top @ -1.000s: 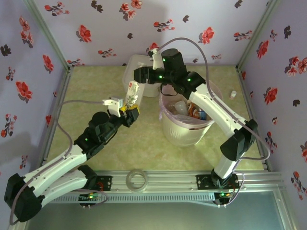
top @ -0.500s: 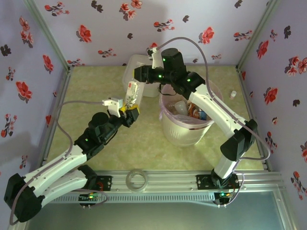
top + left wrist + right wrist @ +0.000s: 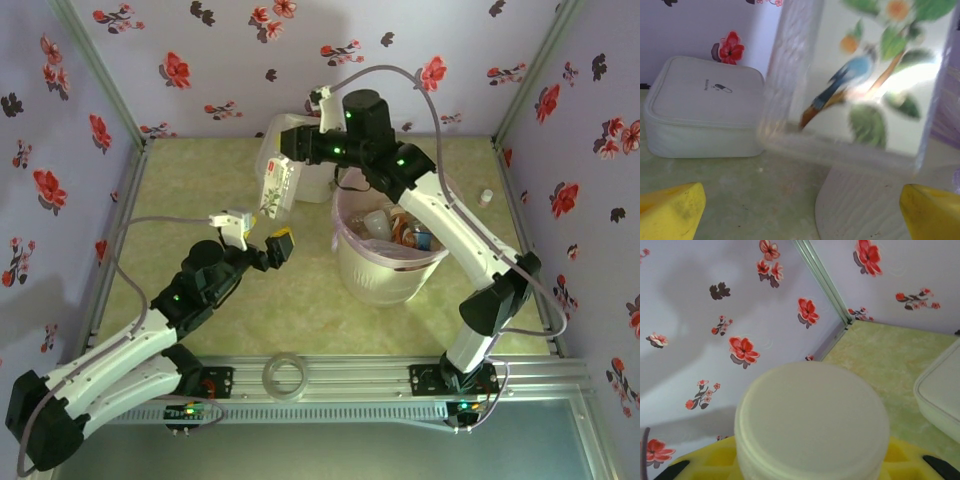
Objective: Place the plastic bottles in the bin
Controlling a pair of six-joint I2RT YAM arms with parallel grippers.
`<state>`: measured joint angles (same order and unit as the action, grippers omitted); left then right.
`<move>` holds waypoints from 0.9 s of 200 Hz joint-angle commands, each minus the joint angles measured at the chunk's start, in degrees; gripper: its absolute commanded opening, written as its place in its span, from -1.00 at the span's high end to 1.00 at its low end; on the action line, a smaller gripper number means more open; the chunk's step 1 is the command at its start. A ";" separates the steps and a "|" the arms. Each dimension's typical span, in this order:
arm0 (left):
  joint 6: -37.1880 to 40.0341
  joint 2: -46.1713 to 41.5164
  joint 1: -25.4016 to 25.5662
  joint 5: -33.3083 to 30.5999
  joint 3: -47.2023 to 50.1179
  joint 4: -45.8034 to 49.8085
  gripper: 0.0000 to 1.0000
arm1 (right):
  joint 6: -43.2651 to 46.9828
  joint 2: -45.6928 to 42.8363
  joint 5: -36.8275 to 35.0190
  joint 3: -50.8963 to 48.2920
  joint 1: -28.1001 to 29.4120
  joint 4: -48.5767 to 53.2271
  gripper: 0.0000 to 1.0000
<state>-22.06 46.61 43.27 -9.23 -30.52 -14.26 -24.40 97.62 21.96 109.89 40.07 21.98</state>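
Observation:
A clear plastic bottle [image 3: 277,187] with a bird-and-leaf label hangs upright above the table, left of the bin [image 3: 345,250]. My right gripper [image 3: 291,155] is shut on its white cap [image 3: 812,420], which sits between the yellow fingers [image 3: 715,460]. My left gripper [image 3: 258,232] stands open just below and in front of the bottle, touching nothing. In the left wrist view the bottle [image 3: 860,85] hangs blurred ahead of the yellow fingertips [image 3: 670,210]. The cream bin with its pink liner holds several other bottles [image 3: 400,225].
A square white lidded box [image 3: 275,135] stands behind the held bottle, also in the left wrist view [image 3: 700,112]. A small white bottle [image 3: 486,197] stands by the right wall. A clear tape ring [image 3: 285,374] lies on the front rail.
My left gripper has opened and let go of the bottle. The right gripper has shut on the cap and raised the bottle a little.

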 commanded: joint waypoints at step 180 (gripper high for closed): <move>-6.69 0.50 -10.30 -6.80 0.03 13.29 -0.99 | 30.73 -11.98 -26.33 12.92 -12.34 47.34 0.84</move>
<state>-27.33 46.96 33.76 -14.63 -29.93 -1.69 -0.89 84.73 3.07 122.56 28.10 60.16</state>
